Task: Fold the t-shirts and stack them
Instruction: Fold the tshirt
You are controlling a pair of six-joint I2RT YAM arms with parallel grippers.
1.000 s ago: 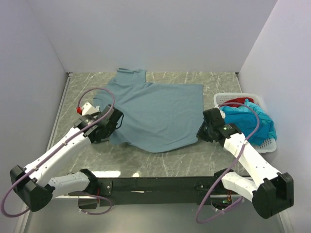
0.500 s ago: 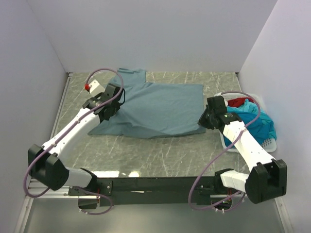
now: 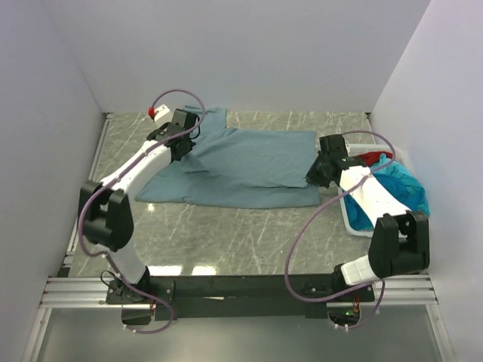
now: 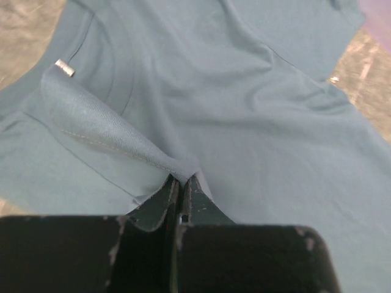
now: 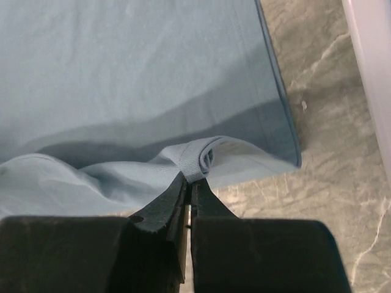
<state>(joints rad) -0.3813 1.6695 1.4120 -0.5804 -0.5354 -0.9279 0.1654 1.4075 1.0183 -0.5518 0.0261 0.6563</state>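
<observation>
Your marbled table [image 3: 226, 241] carries one large grey-blue t-shirt [image 3: 249, 162], laid across its far half with the collar toward the far left corner and the straight hem side to the right. The cloth is plain and matte. It lies mostly flat, with soft creases running from the left shoulder area and a doubled layer along the near edge.

At the right edge of the table you have a white lattice basket [image 3: 349, 217]. It holds a bunched turquoise t-shirt [image 3: 396, 188] and, behind that, a red t-shirt [image 3: 371, 157] of which only a little shows.

Your left gripper [image 4: 179, 183] is over the shirt's far left part, fingers pressed together on a lifted flap with a stitched edge. Your right gripper [image 5: 188, 182] is at the shirt's right edge, fingers clamped on a rolled piece of hem. A small label [image 4: 63, 68] shows inside the collar.
</observation>
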